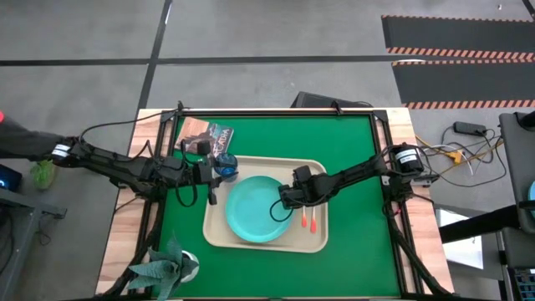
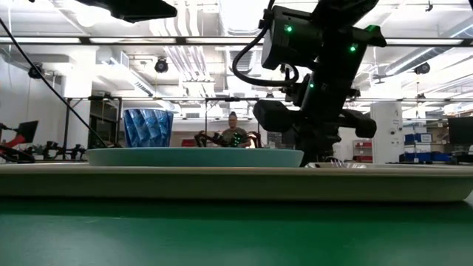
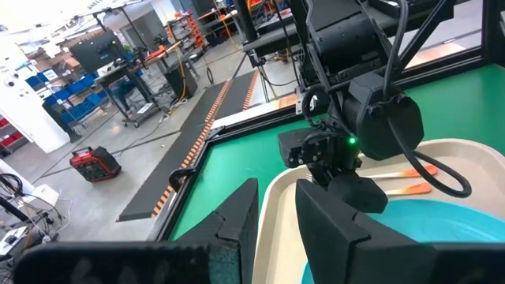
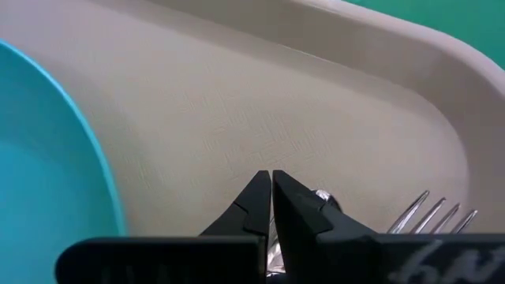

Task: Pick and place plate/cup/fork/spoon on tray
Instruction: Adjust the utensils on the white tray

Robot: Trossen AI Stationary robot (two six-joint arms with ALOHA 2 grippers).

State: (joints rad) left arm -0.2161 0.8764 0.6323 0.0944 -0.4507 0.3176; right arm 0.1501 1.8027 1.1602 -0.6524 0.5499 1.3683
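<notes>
The beige tray (image 1: 313, 171) lies mid-table on the green mat. On it rest the teal plate (image 1: 257, 211), the blue cup (image 1: 226, 165) at its far-left corner, and the fork and spoon side by side, orange handles (image 1: 307, 222) toward the near edge. My right gripper (image 4: 271, 189) is shut and slants down over the tray floor between the plate (image 4: 47, 181) and the fork's tines (image 4: 438, 217), just beside the spoon's silver bowl (image 4: 322, 196). My left gripper (image 3: 276, 217) hovers open by the tray's left edge near the cup, with nothing between its fingers. My right gripper's shut fingertips (image 4: 256, 197) slant down from the table's right, close over the spoon's bowl (image 4: 322, 196). The fingers themselves hide that spot, so I cannot tell whether they touch the spoon. The spoon lies flat on the tray.
A printed packet (image 1: 211, 136) lies on the mat beyond the tray's far-left corner. A leafy green thing (image 1: 167, 267) sits at the table's near-left corner. Bare mat (image 1: 355, 167) stretches right of the tray. A person (image 2: 234, 135) sits far off in the room.
</notes>
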